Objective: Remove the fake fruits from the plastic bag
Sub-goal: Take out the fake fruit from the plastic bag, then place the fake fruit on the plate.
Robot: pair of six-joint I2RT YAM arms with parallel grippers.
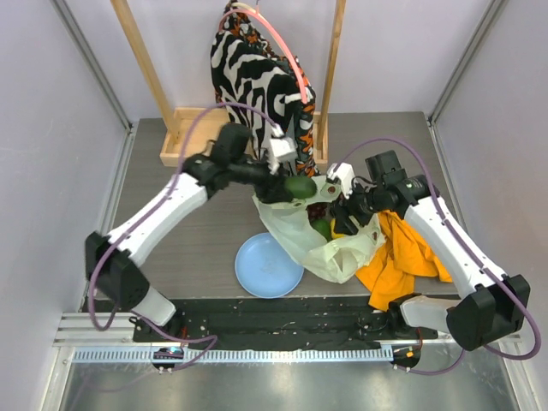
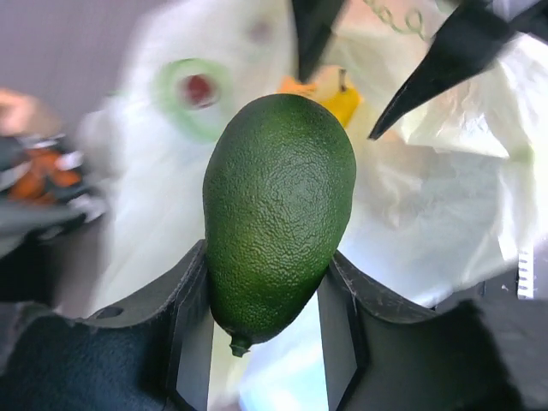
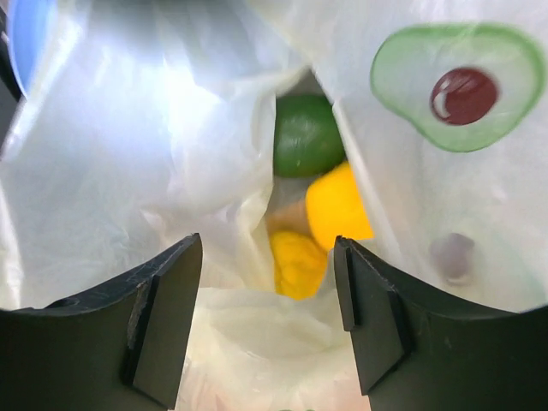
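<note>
**Fingers grip one avocado at the bag mouth**

The left fingers (image 2: pixel 184 317) were closed on the avocado (image 2: pixel 278 214), pinching its narrow stem end from both sides while the broad end stuck out ahead of them. Just beyond the avocado lay the bag (image 1: pixel 330 248), so the fruit looked to be clear of the bag mouth and hanging over it, off the desk.

The right fingers (image 3: pixel 163 300) stood apart and gripped nothing. Crinkled bag film bunched between and ahead of them, probably because that arm was there to keep the mouth spread. Straight ahead of them, through the gap in the film, sat a second avocado (image 3: pixel 306 135), with an orange fruit (image 3: pixel 338 205) and a lemon (image 3: pixel 295 261) nearer the fingertips. Those three remained inside, so most of the job was not yet done.

The plate (image 1: pixel 268 265) lay near, to the left of the right fingers.
</note>
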